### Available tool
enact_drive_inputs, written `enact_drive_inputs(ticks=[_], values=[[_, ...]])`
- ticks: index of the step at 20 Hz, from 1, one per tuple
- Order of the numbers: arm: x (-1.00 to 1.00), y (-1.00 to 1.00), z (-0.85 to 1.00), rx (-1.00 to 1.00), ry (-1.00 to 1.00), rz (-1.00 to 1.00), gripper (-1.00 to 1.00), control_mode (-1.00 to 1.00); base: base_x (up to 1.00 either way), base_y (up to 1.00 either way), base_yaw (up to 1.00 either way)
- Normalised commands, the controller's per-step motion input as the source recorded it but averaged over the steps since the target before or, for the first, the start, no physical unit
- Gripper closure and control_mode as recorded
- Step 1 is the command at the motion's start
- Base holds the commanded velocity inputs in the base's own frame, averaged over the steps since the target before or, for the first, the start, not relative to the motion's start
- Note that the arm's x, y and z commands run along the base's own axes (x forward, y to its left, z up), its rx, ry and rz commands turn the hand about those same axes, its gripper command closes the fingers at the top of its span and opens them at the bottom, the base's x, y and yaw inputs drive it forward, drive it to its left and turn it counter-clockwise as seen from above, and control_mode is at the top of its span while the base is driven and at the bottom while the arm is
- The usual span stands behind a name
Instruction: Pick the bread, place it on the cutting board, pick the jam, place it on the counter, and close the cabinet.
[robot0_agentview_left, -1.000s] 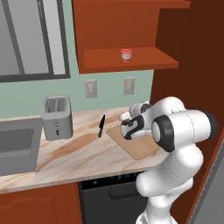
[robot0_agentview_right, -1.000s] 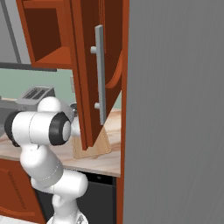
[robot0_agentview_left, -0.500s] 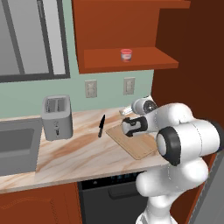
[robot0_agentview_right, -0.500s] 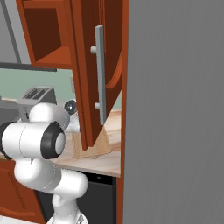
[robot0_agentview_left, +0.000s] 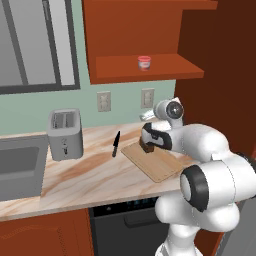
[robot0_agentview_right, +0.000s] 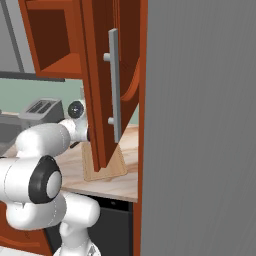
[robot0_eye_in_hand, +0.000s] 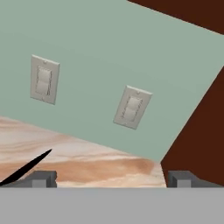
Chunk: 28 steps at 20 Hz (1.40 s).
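Bread (robot0_agentview_left: 146, 146) sits on the far corner of the cutting board (robot0_agentview_left: 159, 164), with your gripper (robot0_agentview_left: 151, 136) just above it, the jaws standing wide apart and gripping nothing. From here the jam (robot0_agentview_left: 144, 62) is the next target, up on the shelf of the open cabinet (robot0_agentview_left: 150, 67), near its front edge. As you lift, you could clip the loaf and nudge it off the board onto the surface (robot0_agentview_left: 90, 172). The shelf edge is a second hazard: come in too low and the jaws will likely strike it, or push the small jar further back. Watch the cabinet door (robot0_agentview_right: 102, 90) too; it stands open close beside your arm, and a wide swing may knock it. The black knife (robot0_agentview_left: 116, 143) lies well clear.
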Motion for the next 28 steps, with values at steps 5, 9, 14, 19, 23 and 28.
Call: enact_drive_inputs(ticks=[5,9,14,19,23,28], values=[[-0.19,0.01,0.60,0.00,0.00,-0.07,-1.00,-1.00,0.00,0.00,0.00],[-0.29,0.08,0.56,0.00,0.01,-0.05,-1.00,-1.00,0.00,0.00,0.00],[-0.34,0.04,0.55,0.00,0.03,-0.04,-1.00,-1.00,0.00,0.00,0.00],[-0.35,0.00,0.54,0.00,0.03,-0.04,-1.00,-1.00,0.00,0.00,0.00],[-0.29,0.00,0.33,0.00,0.00,-0.02,-1.00,-1.00,0.00,0.00,0.00],[-0.14,0.00,0.27,0.01,0.00,0.00,-1.00,-1.00,0.00,0.00,0.00]])
